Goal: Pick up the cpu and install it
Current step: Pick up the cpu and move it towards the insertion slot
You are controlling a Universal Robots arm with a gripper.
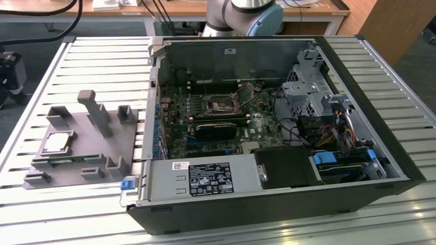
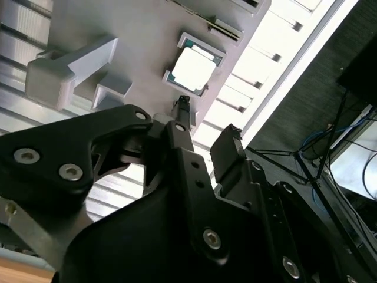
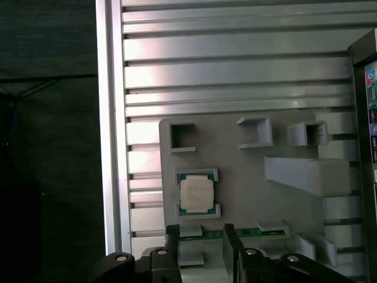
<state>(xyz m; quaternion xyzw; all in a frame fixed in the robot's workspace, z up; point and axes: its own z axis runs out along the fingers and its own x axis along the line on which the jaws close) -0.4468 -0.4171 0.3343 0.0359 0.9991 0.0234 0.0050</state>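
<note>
Gripper (image 3: pixel 201 231) is open and empty in both wrist views (image 2: pixel 208 115), hanging over the edge of the grey holder (image 3: pixel 247 177), just short of the cpu (image 3: pixel 196 193). My read: this is the pick approach, with no contact yet.

The cpu lies flat in its nest between two small lips. It has a silvery, smooth metal lid and a thin green edge. It's low and thin, so the grasp calls for the fingers square to its edges.

The holder is matte grey plastic with posts and a wedge block, and a green memory stick (image 3: pixel 253 233) sits in a slot just beside the cpu. The tabletop (image 3: pixel 235 76) is ribbed aluminium.

Farther off is an open black PC case (image 1: pixel 381 153). The socket (image 1: pixel 221 104) inside is well apart from the cpu.
</note>
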